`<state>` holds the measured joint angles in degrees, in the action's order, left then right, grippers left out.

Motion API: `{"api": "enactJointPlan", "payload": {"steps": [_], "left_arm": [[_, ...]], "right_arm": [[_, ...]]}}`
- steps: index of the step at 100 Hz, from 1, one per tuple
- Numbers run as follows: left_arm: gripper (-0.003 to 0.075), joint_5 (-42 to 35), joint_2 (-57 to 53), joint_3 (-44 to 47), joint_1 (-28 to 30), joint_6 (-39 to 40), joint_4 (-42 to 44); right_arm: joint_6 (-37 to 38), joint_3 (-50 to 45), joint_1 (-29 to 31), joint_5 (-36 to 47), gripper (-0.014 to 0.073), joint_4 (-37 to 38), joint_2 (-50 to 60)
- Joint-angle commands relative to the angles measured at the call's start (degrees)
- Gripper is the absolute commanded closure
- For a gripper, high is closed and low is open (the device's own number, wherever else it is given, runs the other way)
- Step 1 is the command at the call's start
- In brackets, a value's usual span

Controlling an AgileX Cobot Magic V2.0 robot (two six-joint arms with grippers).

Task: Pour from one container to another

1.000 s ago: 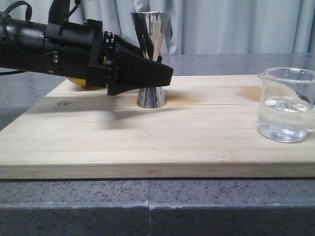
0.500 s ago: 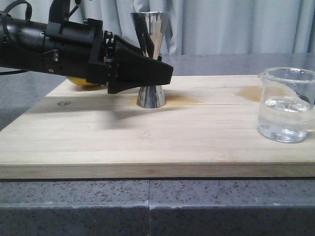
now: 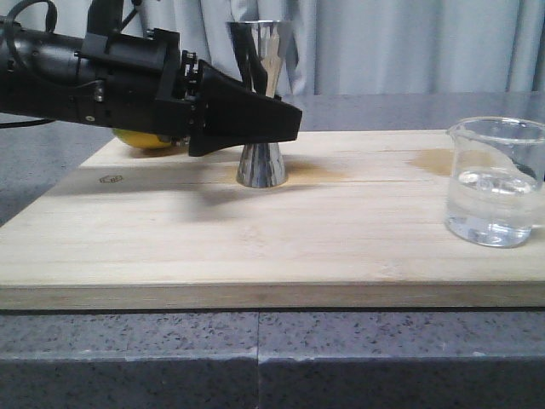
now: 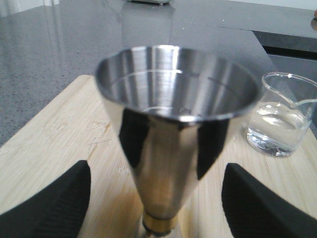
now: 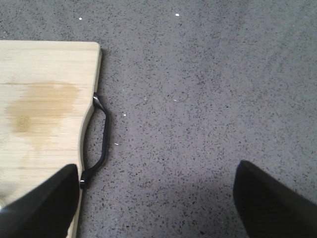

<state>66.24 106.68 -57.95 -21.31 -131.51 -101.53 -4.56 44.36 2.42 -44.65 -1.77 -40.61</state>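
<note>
The steel hourglass jigger [image 3: 261, 166] with a gold band at its waist stands upright on the wooden board [image 3: 281, 247], left of centre. My left gripper [image 3: 289, 121] is open at waist height. In the left wrist view the jigger [image 4: 173, 114] rises between the two black fingers [image 4: 54, 208], with a gap on each side. The glass beaker [image 3: 494, 183], part full of clear water, stands at the board's right end and also appears past the jigger as the beaker [image 4: 280, 116]. My right gripper [image 5: 161, 208] is open and empty over the grey counter.
A yellow rounded object [image 3: 149, 139] lies behind my left arm at the board's back left. A brownish stain [image 3: 438, 160] marks the board near the beaker. The board's black end handle [image 5: 99, 144] borders the grey speckled counter [image 5: 208, 99]. Curtains hang behind.
My left gripper has stayed almost still around the jigger. Jigger and beaker have stayed in place.
</note>
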Motion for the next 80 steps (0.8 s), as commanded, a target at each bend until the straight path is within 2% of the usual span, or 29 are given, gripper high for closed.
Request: {"api": "enactJointPlan", "payload": {"steps": [1,23,43,80], "left_arm": [[0.0218,6.5,-2.8,-2.0,-0.5,0.9,-4.6],[0.0218,6.5,-3.0,-2.2,-0.5,1.2,-4.6],[0.0218,6.5,-3.0,-2.2,-0.5,5.5,-4.6],[0.0218,6.5,-3.0,-2.2,-1.1,5.5,-3.7]], "right_arm": [[-0.4,2.1,0.0,4.0,0.0018,0.4,-0.3],[-0.4,2.1,0.0,4.0,0.0018,0.4,-0.3],[-0.4,2.1,0.0,4.0,0.0018,0.4,-0.3],[-0.4,2.1,0.0,4.0,0.0018,0.4,-0.3]]}}
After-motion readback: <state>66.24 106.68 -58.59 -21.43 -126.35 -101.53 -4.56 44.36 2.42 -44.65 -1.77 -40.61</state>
